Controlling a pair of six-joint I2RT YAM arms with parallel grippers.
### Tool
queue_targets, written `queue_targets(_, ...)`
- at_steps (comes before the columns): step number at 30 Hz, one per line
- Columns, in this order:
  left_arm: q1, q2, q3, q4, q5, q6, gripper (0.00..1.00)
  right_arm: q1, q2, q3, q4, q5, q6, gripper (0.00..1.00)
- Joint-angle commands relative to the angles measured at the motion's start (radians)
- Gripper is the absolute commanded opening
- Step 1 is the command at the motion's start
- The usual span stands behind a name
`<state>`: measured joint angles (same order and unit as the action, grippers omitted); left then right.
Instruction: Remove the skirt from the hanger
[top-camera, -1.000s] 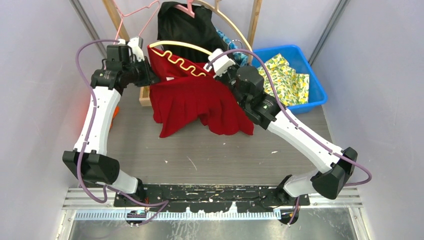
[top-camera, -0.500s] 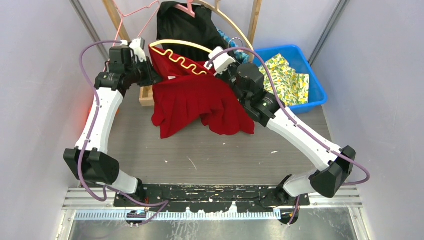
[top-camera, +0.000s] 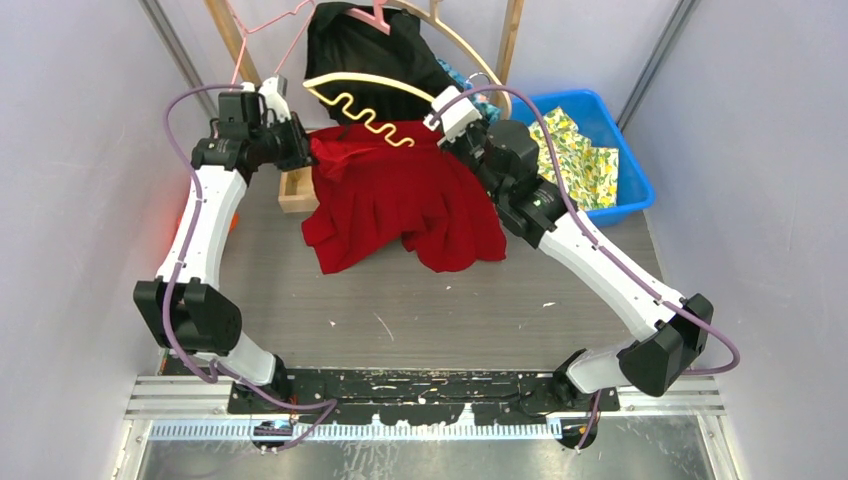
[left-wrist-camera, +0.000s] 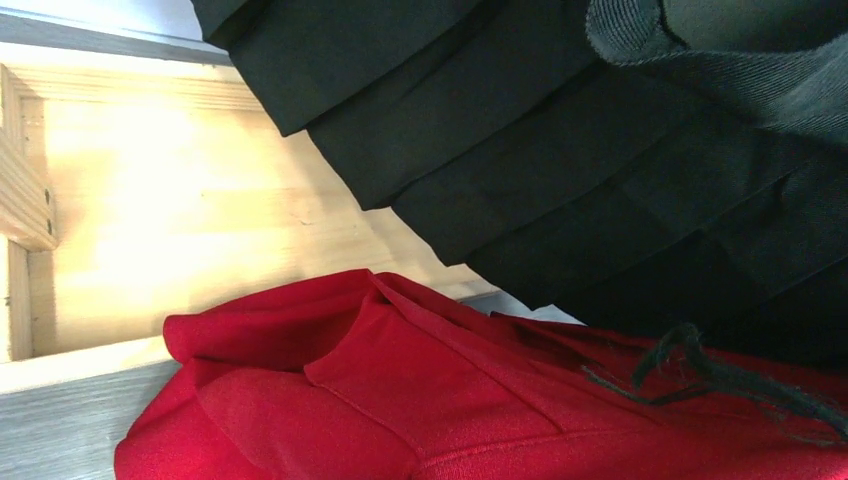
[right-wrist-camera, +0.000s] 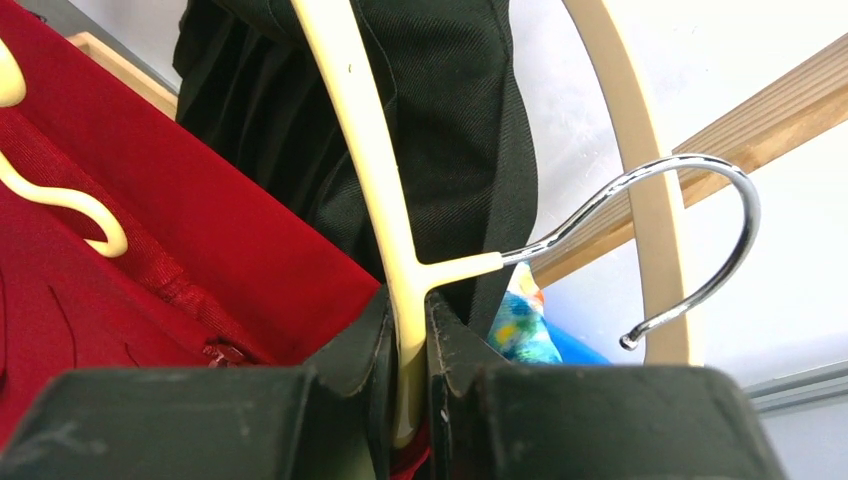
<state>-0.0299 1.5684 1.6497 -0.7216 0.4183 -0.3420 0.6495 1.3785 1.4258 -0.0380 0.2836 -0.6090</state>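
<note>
Red skirt (top-camera: 400, 195), one only: soft matte cloth, pleated, with a stitched waistband, hanging in loose folds above the grey wood-grain table (top-camera: 400, 300), far middle, between the two arms. Cream plastic hanger (top-camera: 365, 78) raised at its far edge: smooth arched top, wavy lower bar across the waistband as seen from above; touching or just clear, cannot tell. Right tool (right-wrist-camera: 408, 320) clamped on the hanger's neck, one dark finger either side, just below the thin chrome hook (right-wrist-camera: 690, 160). Left tool (top-camera: 303, 150) hard by the skirt's left edge; fingers outside its own wrist view and hidden from above, so apart or together cannot tell. Behind the skirt, one black garment (top-camera: 365, 45), twill weave, sharp pleats, hanging at the far middle. Pale timber rack (top-camera: 292, 190): two slanted posts, a planed base board at the far left, grain plain in the left wrist view. One larger tan curved bar (right-wrist-camera: 620, 120) beside the black garment, kind unclear. One blue plastic bin (top-camera: 610, 213) at the far right of the table, rectangular, rounded corners, with a crumpled yellow-and-green print cloth (top-camera: 575, 150) inside.
</note>
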Motion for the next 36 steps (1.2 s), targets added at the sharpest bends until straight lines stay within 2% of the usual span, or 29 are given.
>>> queue_targets(1,0.201,0.023,0.052,-0.086,-0.506,0.121,0.00,-0.195,-0.159,0.117,0.075,0.431,-0.068,0.01)
queue_targets(5,0.099,0.002,0.084,-0.098,-0.514,0.111,0.00,-0.182,-0.080,0.207,0.047,0.381,0.084,0.01)
queue_targets(11,-0.131,-0.019,0.115,-0.099,-0.570,0.085,0.00,-0.091,-0.008,0.287,0.020,0.304,0.091,0.01)
queue_targets(19,-0.358,-0.012,0.100,-0.064,-0.596,0.041,0.00,0.051,0.065,0.387,-0.023,0.269,0.127,0.01)
queue_targets(27,-0.502,0.057,0.241,-0.052,-0.608,0.054,0.00,0.178,0.150,0.501,-0.015,0.293,0.096,0.01)
queue_targets(31,-0.552,0.068,0.379,-0.098,-0.602,0.093,0.00,0.180,0.166,0.516,0.080,0.378,-0.019,0.01)
queue_targets(36,-0.575,0.053,0.527,-0.130,-0.498,0.133,0.00,0.126,0.160,0.517,0.200,0.491,-0.103,0.01)
